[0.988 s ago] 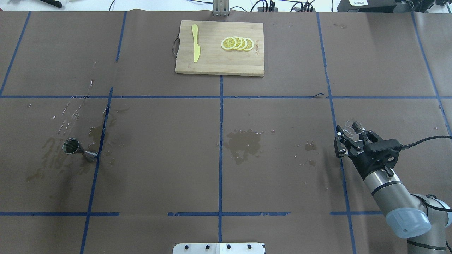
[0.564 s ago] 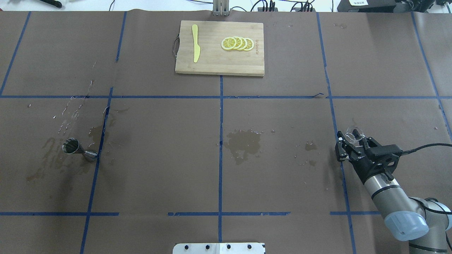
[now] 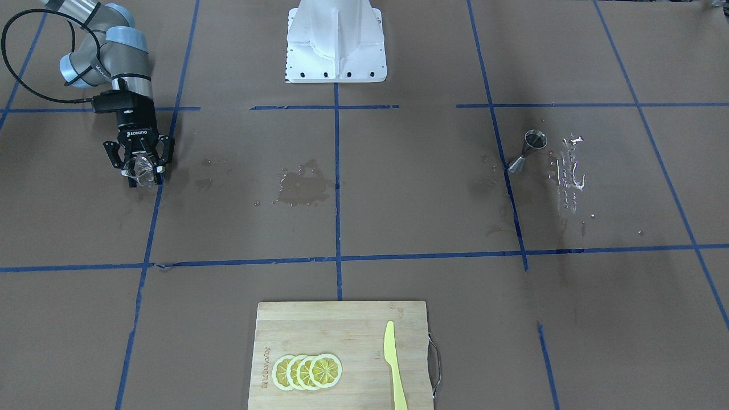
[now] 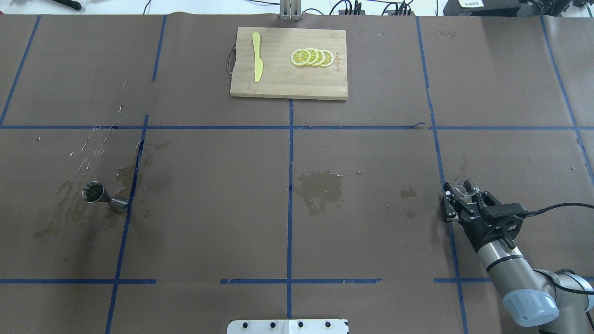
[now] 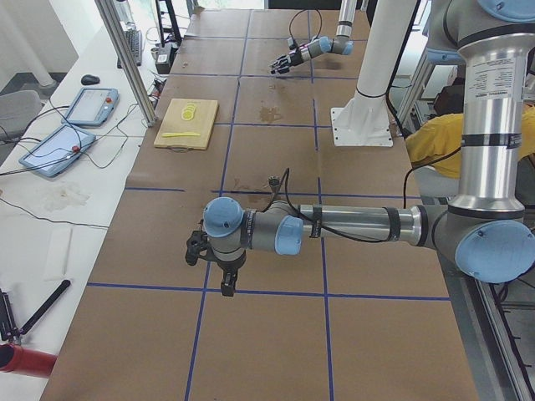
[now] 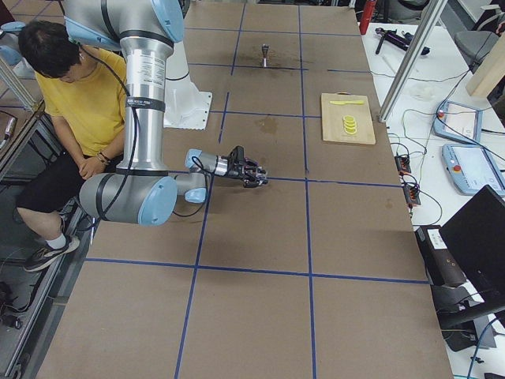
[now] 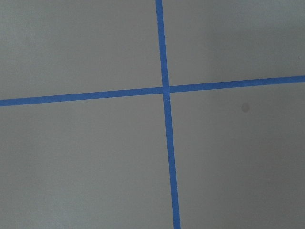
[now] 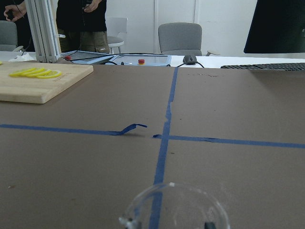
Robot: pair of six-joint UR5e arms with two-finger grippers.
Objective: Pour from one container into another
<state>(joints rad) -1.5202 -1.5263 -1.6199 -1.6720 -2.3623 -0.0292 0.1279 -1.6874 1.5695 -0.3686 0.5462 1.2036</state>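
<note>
Right claw point(image 4: 459, 197) is clamped on the clear glass point(image 4: 464, 186) at lower right of the overhead view, on a blue tape line. Can't tell if the glass touches the table point(image 4: 371, 241). Steel jigger point(image 4: 96, 193) stands mid-left, well apart from it, with wet patches point(image 4: 65, 204) around it and more at centre. Left claw point(image 5: 227, 286) shows only in the side view, pointing down near a tape crossing; it's wide open. Cutting board point(image 4: 278, 83) is at top centre, carrying lemon slices point(image 4: 312, 57) and a yellow knife point(image 4: 256, 56).

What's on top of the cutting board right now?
A yellow knife and four overlapping lemon slices lie on the cutting board. Each slice partly covers the next; nothing else shows.
</note>
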